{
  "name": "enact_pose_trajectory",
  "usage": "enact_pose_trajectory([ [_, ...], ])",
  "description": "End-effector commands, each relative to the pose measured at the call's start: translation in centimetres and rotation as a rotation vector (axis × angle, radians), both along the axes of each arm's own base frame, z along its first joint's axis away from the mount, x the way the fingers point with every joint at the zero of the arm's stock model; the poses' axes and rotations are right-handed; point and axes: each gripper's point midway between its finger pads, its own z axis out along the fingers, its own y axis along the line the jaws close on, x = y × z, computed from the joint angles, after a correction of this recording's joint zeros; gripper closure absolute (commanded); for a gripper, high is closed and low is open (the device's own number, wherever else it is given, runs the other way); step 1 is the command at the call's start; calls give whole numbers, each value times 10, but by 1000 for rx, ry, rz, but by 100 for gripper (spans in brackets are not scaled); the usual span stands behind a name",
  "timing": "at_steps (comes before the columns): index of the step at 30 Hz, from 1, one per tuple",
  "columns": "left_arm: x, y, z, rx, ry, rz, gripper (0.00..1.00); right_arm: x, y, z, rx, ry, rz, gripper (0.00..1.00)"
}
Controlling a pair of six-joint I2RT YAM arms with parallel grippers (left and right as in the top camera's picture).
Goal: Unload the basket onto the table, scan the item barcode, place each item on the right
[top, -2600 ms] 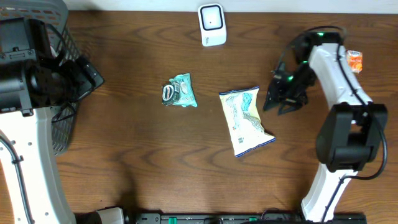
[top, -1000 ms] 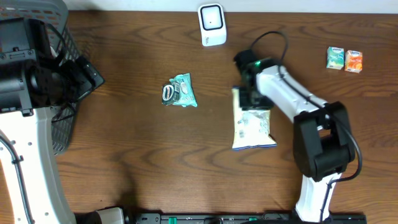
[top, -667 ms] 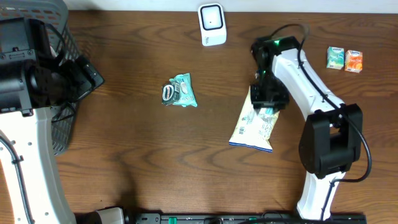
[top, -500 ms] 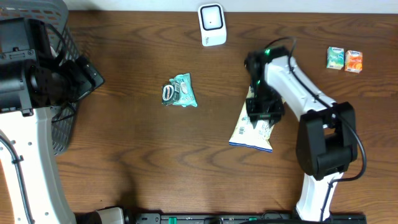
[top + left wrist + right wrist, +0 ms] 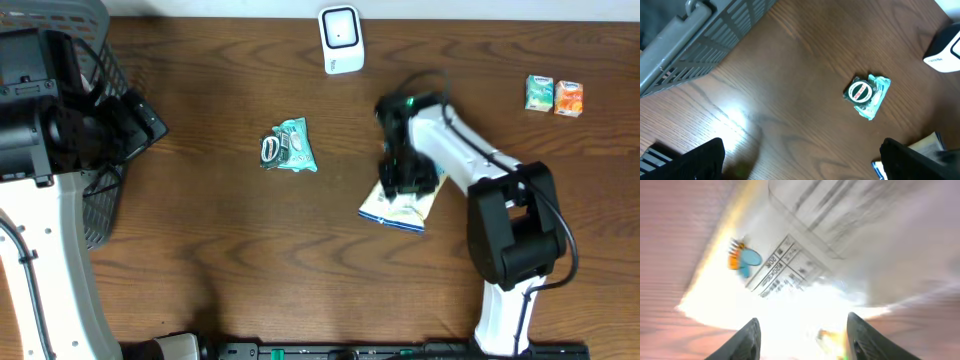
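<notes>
Working the snack bag round is the step we judge to be in hand: the right gripper sits on top of it, mid-table, below and to the right of the white scanner. From the wrist, its fingers stand partly apart with the bag's printed back blurred just beyond them; we cannot tell whether they pinch it or only press on it. The left gripper hangs wide open and empty near the wire basket, well apart from the green packet. Next we would want a firm hold, then a lift with the barcode face turned toward the scanner. Against a second ago, the bag has slid left and looks shorter, perhaps tilted or bunched, and the arm has followed.
</notes>
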Motion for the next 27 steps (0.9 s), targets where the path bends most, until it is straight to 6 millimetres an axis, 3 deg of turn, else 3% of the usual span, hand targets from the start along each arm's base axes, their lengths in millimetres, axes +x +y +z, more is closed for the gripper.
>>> enact_pose_trajectory([
  [1, -1, 2, 2, 11, -4, -1, 2, 40, -18, 50, -5, -114, -38, 28],
  [4, -1, 2, 2, 11, -4, -1, 2, 48, -35, 74, -13, -127, -74, 3],
  [7, -1, 2, 2, 10, -3, -1, 2, 46, -52, 77, -22, -105, -117, 1],
  [12, -1, 2, 2, 11, -4, -1, 2, 32, -84, 55, 19, -15, -227, 1],
  [14, -1, 2, 2, 10, -3, -1, 2, 29, -80, 41, 118, 12, -236, 1],
  [17, -1, 2, 2, 11, -4, -1, 2, 28, -53, 16, 389, 25, -249, 1],
  [27, -1, 2, 2, 11, -4, -1, 2, 10, -17, -39, 516, 21, -275, 1],
])
